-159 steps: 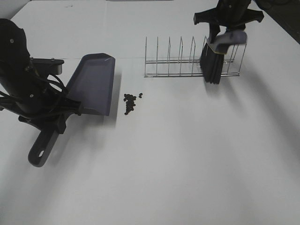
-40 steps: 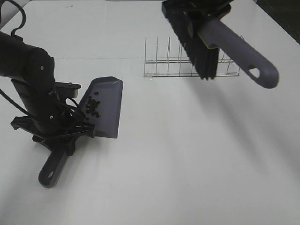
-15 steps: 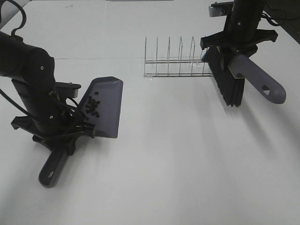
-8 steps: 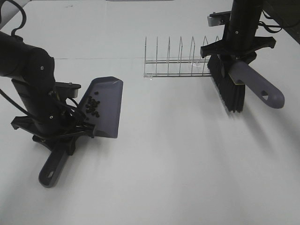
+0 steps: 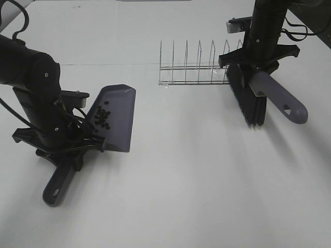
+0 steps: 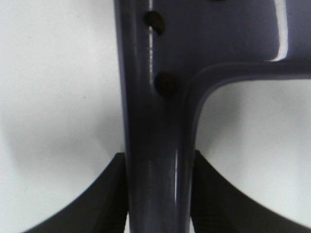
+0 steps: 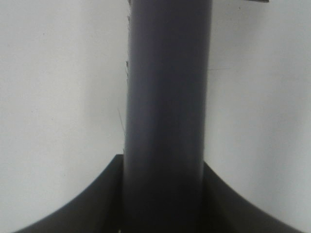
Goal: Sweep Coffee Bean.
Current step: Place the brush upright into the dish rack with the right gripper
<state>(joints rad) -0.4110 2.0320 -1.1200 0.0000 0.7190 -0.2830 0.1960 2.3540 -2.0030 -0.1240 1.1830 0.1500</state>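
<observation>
Left wrist view: the left gripper (image 6: 158, 196) was seen clamped on the smooth, glossy purple handle of the dustpan (image 6: 214, 34). The coffee bean (image 5: 102, 118), small dark ovals, was gathered on the pan's flat blade near its back wall. The right gripper (image 7: 163, 194) was closed around the rounded handle of the brush (image 5: 253, 101), whose black bristles were pointed down at the white table (image 5: 196, 181), just beside a wire rack (image 5: 194, 67).

Slate-purple dustpan (image 5: 118, 111), near-black coffee bean (image 5: 102, 118), black-bristled brush (image 5: 250, 101) with slate-purple handle (image 5: 271, 92), silver wire rack (image 5: 191, 68), plain white counter (image 5: 196, 175)
</observation>
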